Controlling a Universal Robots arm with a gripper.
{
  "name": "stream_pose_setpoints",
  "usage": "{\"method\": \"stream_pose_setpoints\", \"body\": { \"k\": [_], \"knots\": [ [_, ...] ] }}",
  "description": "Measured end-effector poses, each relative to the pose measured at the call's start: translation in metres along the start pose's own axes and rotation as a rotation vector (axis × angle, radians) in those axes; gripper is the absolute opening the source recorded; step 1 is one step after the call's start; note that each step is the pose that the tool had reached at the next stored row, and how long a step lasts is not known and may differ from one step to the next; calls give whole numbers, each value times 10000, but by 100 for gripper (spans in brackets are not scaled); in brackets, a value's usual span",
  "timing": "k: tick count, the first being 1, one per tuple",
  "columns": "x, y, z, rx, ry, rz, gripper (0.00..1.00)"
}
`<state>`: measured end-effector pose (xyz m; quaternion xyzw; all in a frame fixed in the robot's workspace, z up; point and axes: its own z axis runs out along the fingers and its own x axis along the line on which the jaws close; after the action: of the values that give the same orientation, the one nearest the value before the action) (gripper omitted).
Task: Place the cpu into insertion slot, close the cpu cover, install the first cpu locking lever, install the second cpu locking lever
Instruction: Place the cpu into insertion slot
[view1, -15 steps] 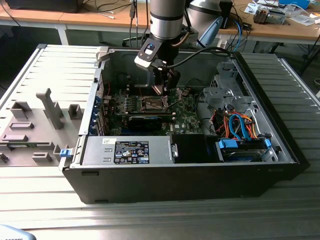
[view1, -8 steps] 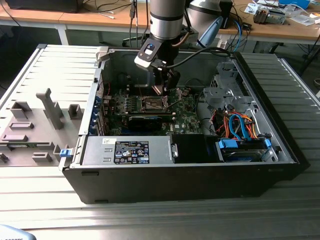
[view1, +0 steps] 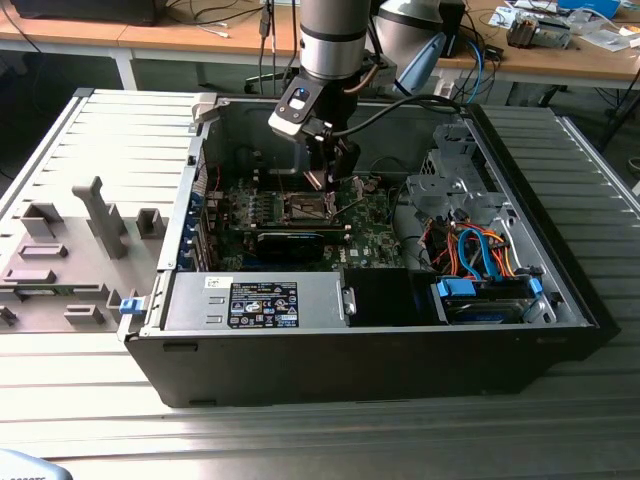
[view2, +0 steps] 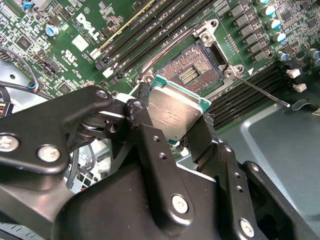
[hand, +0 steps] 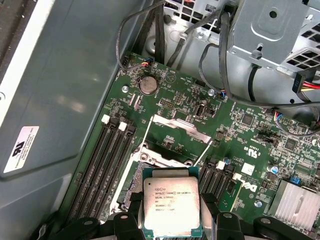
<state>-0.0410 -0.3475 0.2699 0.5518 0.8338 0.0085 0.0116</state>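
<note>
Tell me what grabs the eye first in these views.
The cpu, silver top showing, is clamped in the gripper. Close by it, the insertion slot lies uncovered, gold contacts bare. In the exterior view the arm reaches down into an open computer case.

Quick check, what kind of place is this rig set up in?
Probably a lab or workshop: an opened computer case sits on a ribbed metal bench, with cable-strewn wooden desks behind.

Part of the insertion slot (hand: 131, 187) behind the cpu (hand: 171, 207); cpu's near edge behind the claw (view2: 172, 120)
</note>
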Motion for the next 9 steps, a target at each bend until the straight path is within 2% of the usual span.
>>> {"method": "stream_pose_setpoints", "body": {
  "k": [9],
  "knots": [
    [0,0,6,1,-2,75,55]
  ]
}}
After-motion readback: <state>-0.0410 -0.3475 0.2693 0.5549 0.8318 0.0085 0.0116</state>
